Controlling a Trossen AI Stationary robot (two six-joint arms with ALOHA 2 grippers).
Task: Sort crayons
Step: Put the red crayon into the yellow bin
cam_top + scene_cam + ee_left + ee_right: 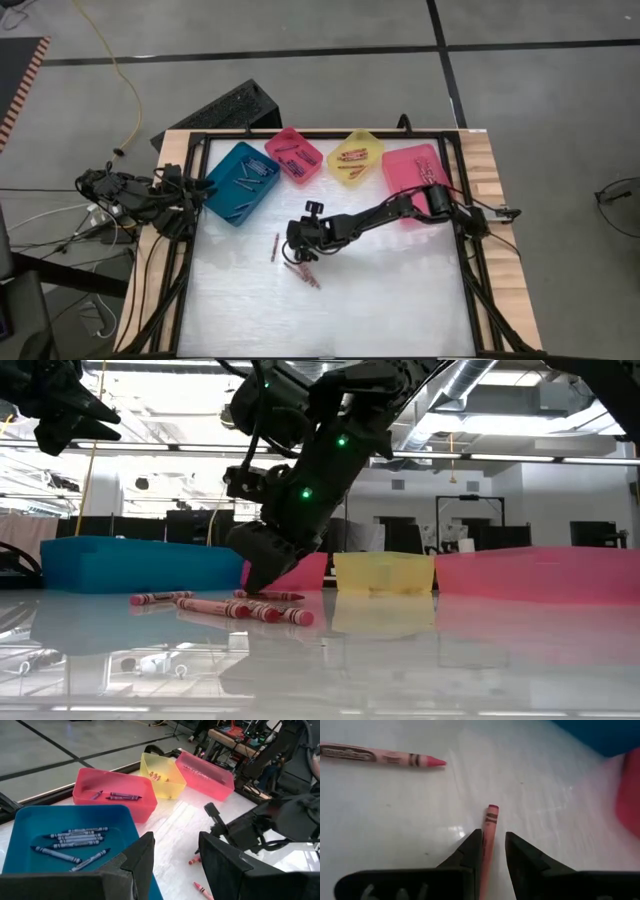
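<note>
Red crayon (pixel 490 832) lay between the right gripper's (pixel 492 851) fingers, which stood narrowly parted on either side of it, a clear gap between the stick and the right-hand finger; whether it was clear of the table could not be told. That gripper was low over the middle of the white table (pixel 380 310), where other red crayons (pixel 245 609) lay loose just beside it. Along the table's far edge stood a teal bin (pixel 240 182) holding dark crayons, a small pink bin (pixel 295 155), a yellow bin (pixel 355 157) and a larger pink bin (pixel 415 175). Left gripper (pixel 175 857) hung open above the table's left edge beside the teal bin, holding nothing.
</note>
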